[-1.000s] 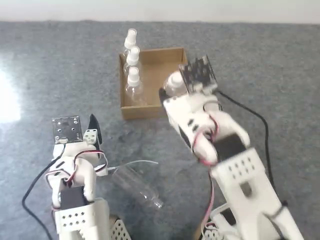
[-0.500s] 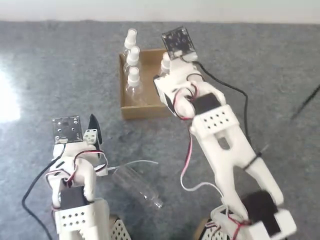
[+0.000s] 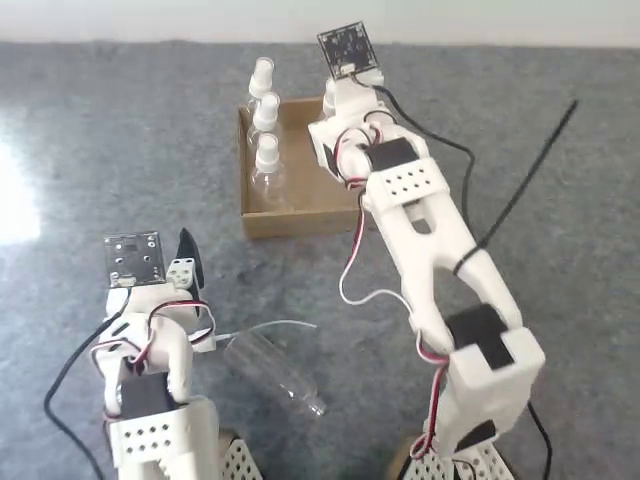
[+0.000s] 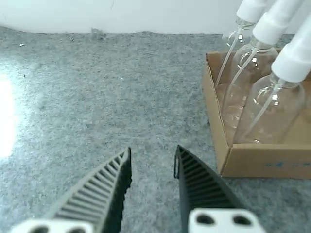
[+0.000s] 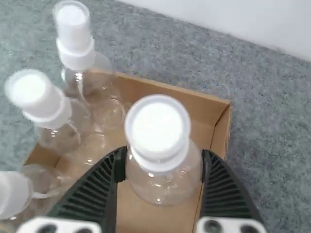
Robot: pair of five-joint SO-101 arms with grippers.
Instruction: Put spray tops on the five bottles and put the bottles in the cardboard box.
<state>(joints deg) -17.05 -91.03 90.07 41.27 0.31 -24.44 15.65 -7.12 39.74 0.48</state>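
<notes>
On the far part of the grey felt-covered table [image 3: 100, 120], short of the white wall, an open brown cardboard box [image 3: 290, 222], its right half covered in the high view by the outstretched white right arm [image 3: 430, 230]. Inside, along the box's left wall, a row of three clear plastic bottles with white spray tops [image 3: 266, 112], upright and close together. Beside them, over the box's right part, a fourth clear capped bottle [image 5: 158, 131], upright, clamped at the shoulder between the black ribbed jaws of the right gripper [image 5: 160, 160]; cannot tell whether its base touches the box floor. At the near left, the left gripper [image 4: 153, 155], low over bare table, jaws parted a little with nothing between them, well short of the box. Just right of the left arm's base, a fifth clear bottle without a top [image 3: 270, 370], lying on its side, with a thin pale tube [image 3: 280, 323] just beyond it.
</notes>
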